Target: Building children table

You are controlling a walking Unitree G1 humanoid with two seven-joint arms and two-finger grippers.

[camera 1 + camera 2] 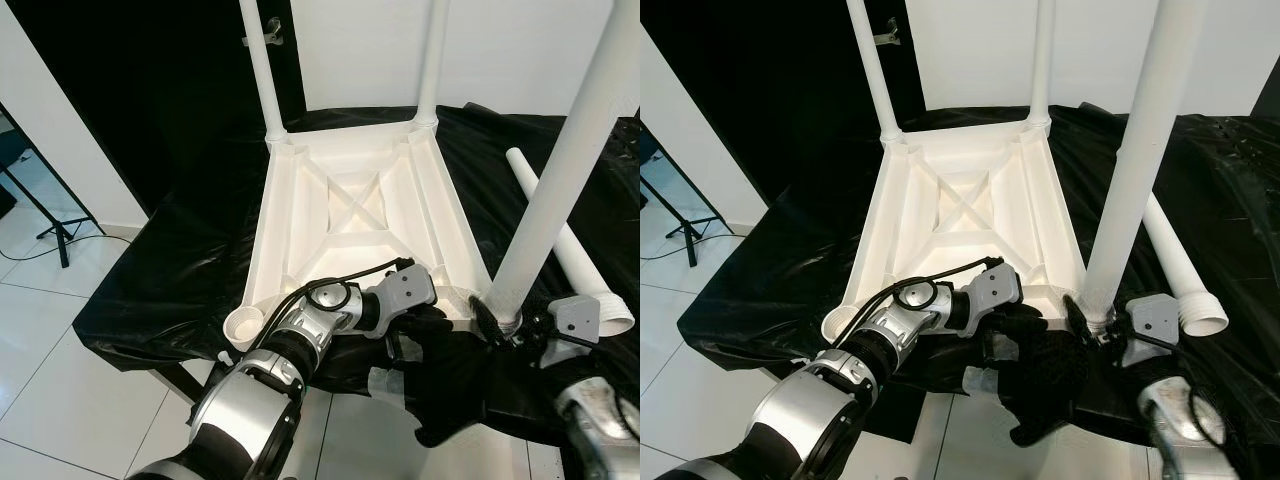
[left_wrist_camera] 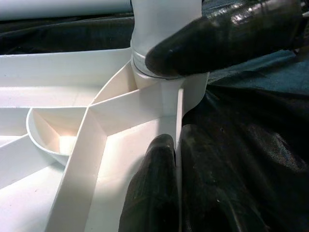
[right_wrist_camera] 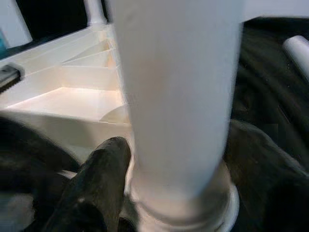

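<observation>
This looks like a room set up for recording or photography, not a lived-in home. A work surface is draped in crinkled black plastic sheeting [image 1: 190, 250] that hangs over its edges. The floor [image 1: 70, 390] is glossy white tile, and the walls [image 1: 500, 50] are plain white. Beyond the table is a large black panel or dark opening [image 1: 150, 90]; which of the two cannot be told. At the left edge a black tripod stand [image 1: 45, 215] rests on the tiles with a cable trailing beside it, the kind of stand that carries a light or a camera.
</observation>
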